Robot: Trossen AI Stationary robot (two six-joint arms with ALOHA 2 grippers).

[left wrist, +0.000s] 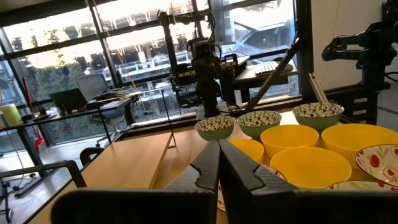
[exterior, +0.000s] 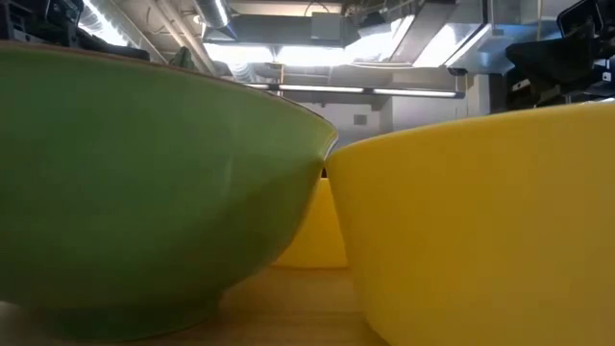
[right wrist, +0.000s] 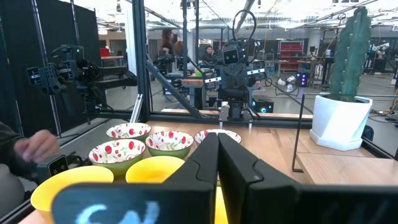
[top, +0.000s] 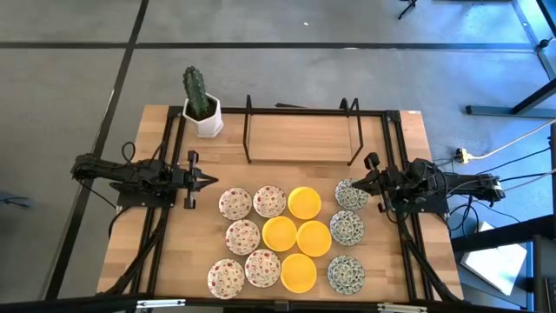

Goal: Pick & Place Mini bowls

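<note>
I see 12 mini bowls clustered on the wooden table toward its front edge: 5 red-speckled bowls on the left side, 4 plain yellow bowls in the middle, 3 grey-green patterned bowls on the right side. They look small, stiff, glazed and probably slippery and chip-prone, so I judge the thin rim the best place to pinch, 1 finger inside, 1 outside. They sit nearly touching, so neighbours could get knocked. Left gripper hovers near the left edge with its fingers together and empty; right gripper waits by the right edge, likewise closed on nothing. A potted cactus stands at the back left corner and a black wire rack along the back edge. The floor beyond is grey, with cables to the right.
</note>
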